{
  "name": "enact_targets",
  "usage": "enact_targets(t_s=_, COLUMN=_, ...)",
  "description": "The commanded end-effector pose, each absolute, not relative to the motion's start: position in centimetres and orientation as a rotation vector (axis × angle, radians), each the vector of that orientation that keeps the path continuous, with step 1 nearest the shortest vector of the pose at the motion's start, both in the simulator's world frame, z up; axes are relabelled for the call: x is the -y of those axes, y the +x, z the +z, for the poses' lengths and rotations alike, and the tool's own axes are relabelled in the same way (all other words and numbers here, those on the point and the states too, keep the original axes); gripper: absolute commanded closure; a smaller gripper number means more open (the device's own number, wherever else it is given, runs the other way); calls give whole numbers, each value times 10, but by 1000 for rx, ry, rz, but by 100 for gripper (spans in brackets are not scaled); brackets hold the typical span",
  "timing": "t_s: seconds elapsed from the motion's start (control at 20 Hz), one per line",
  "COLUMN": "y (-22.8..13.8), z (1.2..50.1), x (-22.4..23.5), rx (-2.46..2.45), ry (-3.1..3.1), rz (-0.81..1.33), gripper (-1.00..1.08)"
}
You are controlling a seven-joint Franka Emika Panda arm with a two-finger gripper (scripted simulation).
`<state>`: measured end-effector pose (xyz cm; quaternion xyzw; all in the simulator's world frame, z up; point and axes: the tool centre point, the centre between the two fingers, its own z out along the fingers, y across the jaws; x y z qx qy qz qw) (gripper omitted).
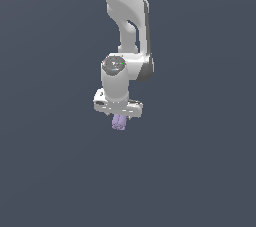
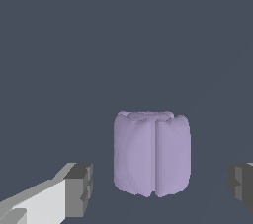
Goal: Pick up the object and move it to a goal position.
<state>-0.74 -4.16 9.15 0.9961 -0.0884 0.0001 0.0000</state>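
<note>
Plain slate-grey ground all round. Gripper [image 2: 159, 188] spread wide, fingers [image 2: 79, 189] clear of the object [image 2: 151, 153] standing between them (untouched). Grasp, lift and carry to goal all remain.

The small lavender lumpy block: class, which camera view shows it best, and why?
The wrist view: the small lavender lumpy block fills the lower middle of the frame, ridges clear, apart from both dark fingertips. The exterior view shows only a tiny purple piece beneath the white end effector.
</note>
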Motion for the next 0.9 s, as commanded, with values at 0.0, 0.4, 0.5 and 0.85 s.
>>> enact_targets(t_s=0.0, y=-7, z=89, x=41, rx=277, ry=3129, rz=1, gripper=-92)
enact_targets(t_s=0.4, y=-9, z=54, x=42, rx=285, ry=3129, rz=0, gripper=-92)
enact_targets(t_s=0.5, y=-9, z=47, x=42, rx=286, ry=3128, rz=0, gripper=-92)
enact_targets(t_s=0.85, y=-8, z=40, x=42, rx=287, ry=3128, rz=0, gripper=108)
